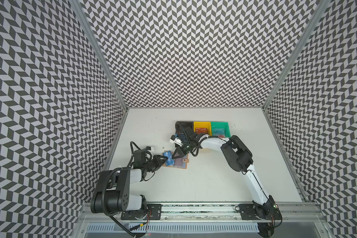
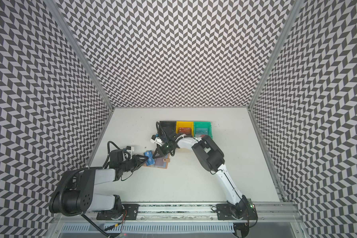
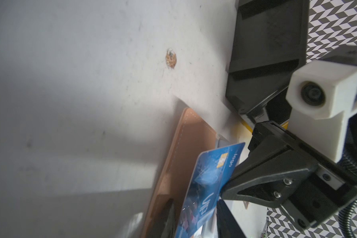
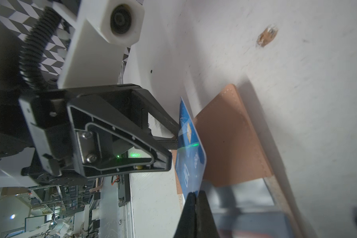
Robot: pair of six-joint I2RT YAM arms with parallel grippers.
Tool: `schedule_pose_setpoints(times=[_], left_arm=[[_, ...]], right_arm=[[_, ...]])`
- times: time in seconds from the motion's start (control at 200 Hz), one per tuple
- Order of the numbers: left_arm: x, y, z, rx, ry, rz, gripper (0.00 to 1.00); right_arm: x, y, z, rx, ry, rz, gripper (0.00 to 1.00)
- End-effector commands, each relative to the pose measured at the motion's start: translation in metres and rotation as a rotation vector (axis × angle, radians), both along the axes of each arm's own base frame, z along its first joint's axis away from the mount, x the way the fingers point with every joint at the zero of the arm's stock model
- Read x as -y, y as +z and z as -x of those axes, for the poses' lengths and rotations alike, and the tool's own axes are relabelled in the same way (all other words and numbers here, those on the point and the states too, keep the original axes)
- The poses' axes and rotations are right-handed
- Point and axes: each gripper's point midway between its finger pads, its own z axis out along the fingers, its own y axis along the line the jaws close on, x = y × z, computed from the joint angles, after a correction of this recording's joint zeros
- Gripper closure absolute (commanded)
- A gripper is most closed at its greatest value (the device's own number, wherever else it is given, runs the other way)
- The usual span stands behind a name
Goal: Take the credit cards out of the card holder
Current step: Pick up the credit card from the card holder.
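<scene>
The tan card holder (image 1: 183,167) (image 2: 165,166) lies open on the table, its clear sleeves facing up. A blue credit card (image 1: 168,158) (image 2: 149,157) printed "VIP" stands tilted over its left half. My right gripper (image 1: 175,156) (image 4: 194,194) is shut on one edge of that blue card (image 4: 191,162). My left gripper (image 1: 164,159) (image 3: 195,206) is open, with a finger on each side of the card (image 3: 210,177) and a gap showing beside it. The holder's leather cover (image 3: 194,131) (image 4: 229,134) lies flat behind the card.
Three bins stand in a row behind the holder: black (image 1: 184,123), yellow (image 1: 202,124) holding a red-orange card (image 1: 202,130), green (image 1: 227,127) holding a teal card (image 1: 218,131). My right arm reaches across in front of them. A small brown spot (image 3: 171,58) marks the table.
</scene>
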Motion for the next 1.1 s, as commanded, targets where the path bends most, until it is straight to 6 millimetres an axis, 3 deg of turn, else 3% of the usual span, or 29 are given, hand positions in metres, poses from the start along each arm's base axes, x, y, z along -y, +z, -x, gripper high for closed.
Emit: schedule_pose_setpoints(times=[0.0, 0.11, 0.31, 0.671, 1.091], left_arm=[[-0.005, -0.014, 0.012, -0.065, 0.023, -0.026, 0.61], [-0.005, -0.013, 0.011, -0.058, 0.022, -0.029, 0.61], [-0.003, -0.013, 0.011, -0.048, 0.012, -0.024, 0.78], [-0.003, -0.009, 0.011, -0.032, 0.011, -0.018, 0.67], [0.002, -0.010, 0.011, -0.025, -0.006, -0.001, 0.69]], right_arm=[[0.002, 0.022, -0.002, 0.018, 0.004, -0.053, 0.97], [0.003, 0.025, -0.005, 0.011, -0.001, -0.064, 0.97], [0.002, 0.025, -0.005, -0.001, -0.002, -0.078, 0.97], [0.000, 0.011, -0.008, -0.027, -0.007, -0.067, 0.98], [-0.001, -0.008, -0.007, -0.057, -0.006, -0.050, 0.97]])
